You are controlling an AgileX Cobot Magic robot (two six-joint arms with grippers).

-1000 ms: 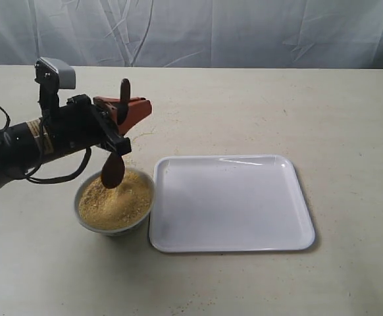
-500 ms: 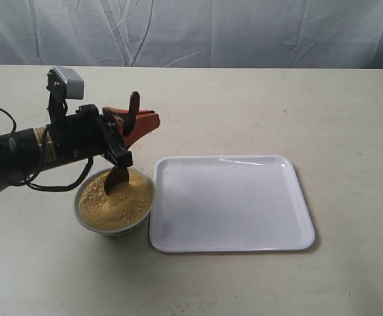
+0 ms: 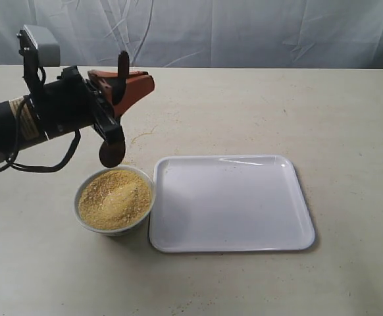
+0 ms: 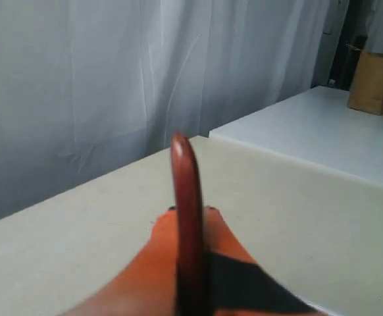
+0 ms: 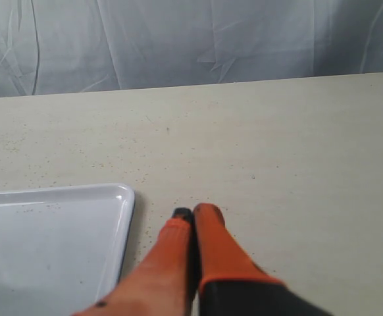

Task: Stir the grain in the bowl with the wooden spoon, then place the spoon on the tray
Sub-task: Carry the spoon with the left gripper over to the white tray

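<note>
The left gripper (image 3: 135, 85), clamped on the dark reddish-brown wooden spoon (image 3: 112, 152), has lifted it out of the yellow grain (image 3: 116, 197) in the small white bowl (image 3: 116, 231) near the front edge of the desk (image 3: 244, 289), which likely ends the stirring, while the fingers of the right gripper (image 5: 195, 214) sit together.

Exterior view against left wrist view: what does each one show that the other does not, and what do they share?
Only the exterior view shows the bowl with the grain, the tray beside it, and the oval end of the wooden spoon, clear of the grain. Only the left wrist view shows a white counter with a brown box behind. Both show the spoon's handle clamped in the left tool, the table and the curtain.
</note>
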